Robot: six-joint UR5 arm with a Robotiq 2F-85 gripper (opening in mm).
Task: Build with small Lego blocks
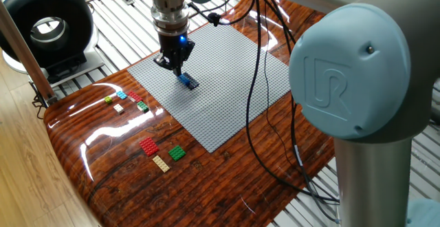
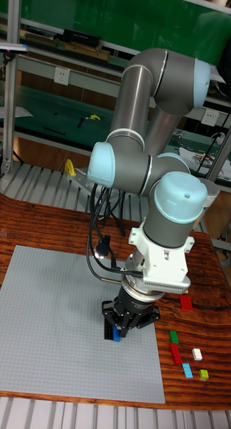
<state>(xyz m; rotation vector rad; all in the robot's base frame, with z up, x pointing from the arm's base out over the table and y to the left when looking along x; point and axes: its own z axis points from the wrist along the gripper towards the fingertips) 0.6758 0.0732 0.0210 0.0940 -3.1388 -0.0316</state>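
Note:
A blue small Lego block (image 1: 187,81) sits pressed on the grey baseplate (image 1: 230,82), near its left part. My gripper (image 1: 174,67) hovers just up-left of the block, apart from it, fingers closed and nothing between them. In the tall fixed view the gripper (image 2: 127,327) stands low over the baseplate (image 2: 48,322) with the blue block (image 2: 116,333) at its lower left. Loose blocks lie on the wood: red (image 1: 148,145), green (image 1: 177,153), tan (image 1: 161,163), and a small mixed cluster (image 1: 127,100).
A black ring-shaped device (image 1: 45,24) stands at the back left beyond the table edge. Black cables (image 1: 260,103) hang from the arm across the baseplate's right side. The arm's large joint (image 1: 357,69) fills the right foreground. More loose blocks (image 2: 185,352) lie left of the baseplate.

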